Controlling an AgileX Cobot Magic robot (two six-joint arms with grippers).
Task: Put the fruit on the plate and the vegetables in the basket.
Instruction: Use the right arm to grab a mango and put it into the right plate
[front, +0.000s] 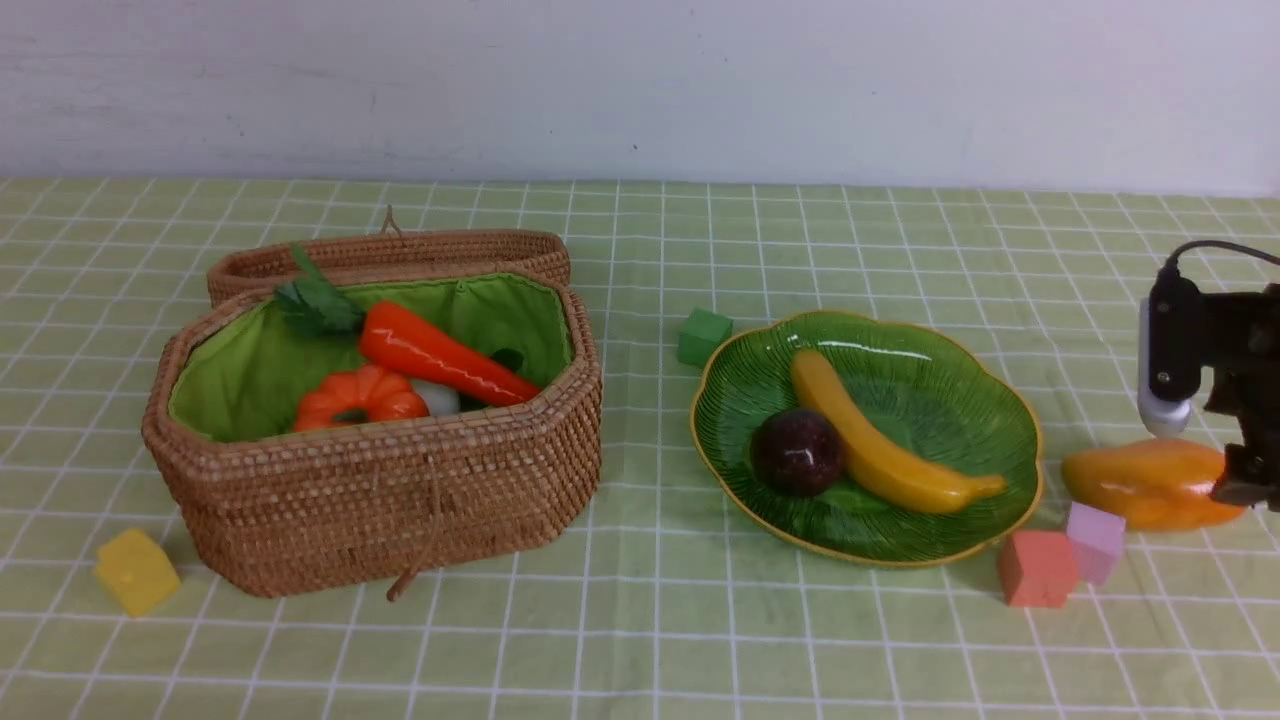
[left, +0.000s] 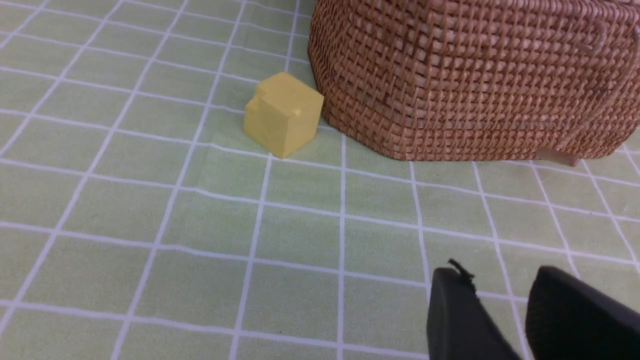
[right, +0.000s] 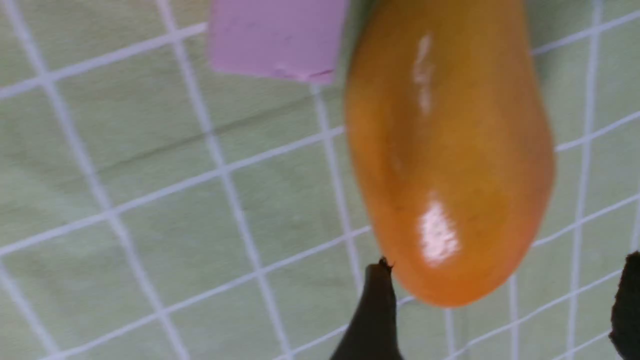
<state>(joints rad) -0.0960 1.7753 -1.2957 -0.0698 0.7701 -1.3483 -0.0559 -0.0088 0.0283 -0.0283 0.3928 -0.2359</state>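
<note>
My right tool (right: 500, 310) stands wide open around the end of the mango (front: 1150, 483), which lies on the bench (front: 640, 640) at the frame's right edge, beside the plate (front: 960, 540) (banana (front: 885, 435) already there). My left tool (left: 505, 310) is slightly parted, holding nothing.

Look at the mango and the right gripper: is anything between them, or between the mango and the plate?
Nothing separates the open right gripper from the mango; its fingers straddle the mango's end. Toward the plate, a pink block and a red block sit low beside the route, so lifting the mango should clear them.
</note>
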